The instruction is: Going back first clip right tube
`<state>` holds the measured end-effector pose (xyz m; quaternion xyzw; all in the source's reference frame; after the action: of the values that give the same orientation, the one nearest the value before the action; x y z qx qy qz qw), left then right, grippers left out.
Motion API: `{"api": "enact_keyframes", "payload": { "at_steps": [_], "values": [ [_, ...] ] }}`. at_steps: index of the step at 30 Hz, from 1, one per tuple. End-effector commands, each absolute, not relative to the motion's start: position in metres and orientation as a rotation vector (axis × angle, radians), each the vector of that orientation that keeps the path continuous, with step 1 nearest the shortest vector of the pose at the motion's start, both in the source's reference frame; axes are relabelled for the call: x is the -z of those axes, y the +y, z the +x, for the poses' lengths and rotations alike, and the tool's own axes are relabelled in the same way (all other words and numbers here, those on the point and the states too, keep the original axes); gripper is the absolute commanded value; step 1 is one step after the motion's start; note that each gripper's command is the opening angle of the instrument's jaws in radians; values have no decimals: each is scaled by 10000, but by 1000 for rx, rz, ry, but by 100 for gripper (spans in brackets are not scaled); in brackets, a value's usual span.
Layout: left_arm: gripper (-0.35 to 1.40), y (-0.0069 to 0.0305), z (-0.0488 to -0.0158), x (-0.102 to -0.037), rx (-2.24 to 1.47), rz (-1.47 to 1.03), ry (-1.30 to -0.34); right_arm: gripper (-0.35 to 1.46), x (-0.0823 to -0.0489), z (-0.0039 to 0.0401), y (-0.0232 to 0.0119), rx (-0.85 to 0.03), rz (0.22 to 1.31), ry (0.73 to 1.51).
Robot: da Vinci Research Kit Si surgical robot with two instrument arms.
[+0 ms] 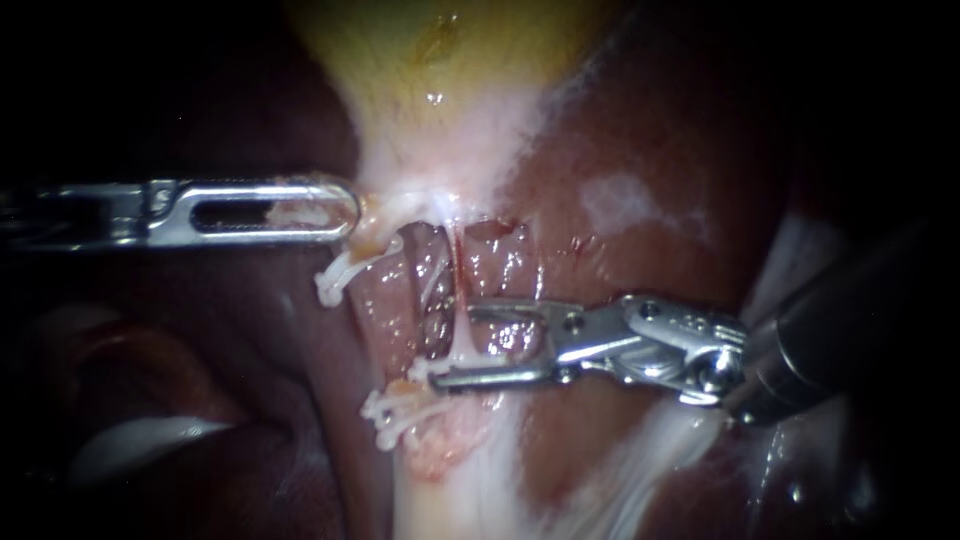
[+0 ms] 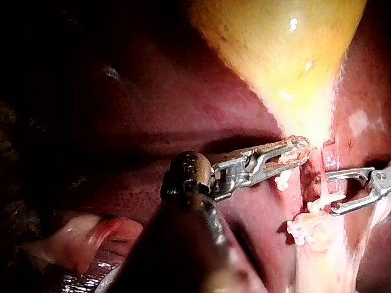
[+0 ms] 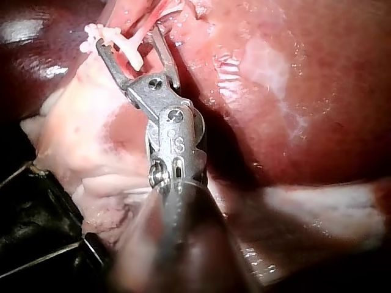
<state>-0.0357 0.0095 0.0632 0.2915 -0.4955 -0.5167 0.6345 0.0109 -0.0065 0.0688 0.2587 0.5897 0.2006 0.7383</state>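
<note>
My right instrument (image 1: 452, 346) comes in from the right with its jaws open. The thin pale right tube (image 1: 462, 300) runs down between them from the gallbladder's neck. The right wrist view shows the same open jaws (image 3: 127, 36) with the white strand (image 3: 132, 54) crossing the gap. My left instrument (image 1: 340, 210) lies level from the left, its slotted jaws shut on tissue at the neck of the yellow gallbladder (image 1: 440, 60). In the left wrist view these jaws (image 2: 296, 149) grip that pale tissue. White clips (image 1: 338, 275) (image 1: 388, 412) sit left of the tube.
Dark red liver (image 1: 640, 200) surrounds the dissected window. Pale white tissue (image 1: 450, 500) runs down below the lower clip. In the left wrist view a pink fold (image 2: 79, 238) lies beside the left shaft. A black edge (image 3: 36, 207) shows in the right wrist view.
</note>
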Motion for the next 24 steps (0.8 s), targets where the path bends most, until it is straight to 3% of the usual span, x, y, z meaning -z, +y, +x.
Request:
{"api": "enact_keyframes", "payload": {
  "at_steps": [1,14,24],
  "values": [
    [-35,95,-357,-632,1181,666,-1133,50,-687,106,-65,-429,561,1297],
    [-35,94,-357,-633,1181,665,-1133,50,-645,36,-36,-292,490,1330],
    [-35,95,-362,-634,1182,664,-1133,50,-620,-4,-20,-277,443,1321]
  ]
}}
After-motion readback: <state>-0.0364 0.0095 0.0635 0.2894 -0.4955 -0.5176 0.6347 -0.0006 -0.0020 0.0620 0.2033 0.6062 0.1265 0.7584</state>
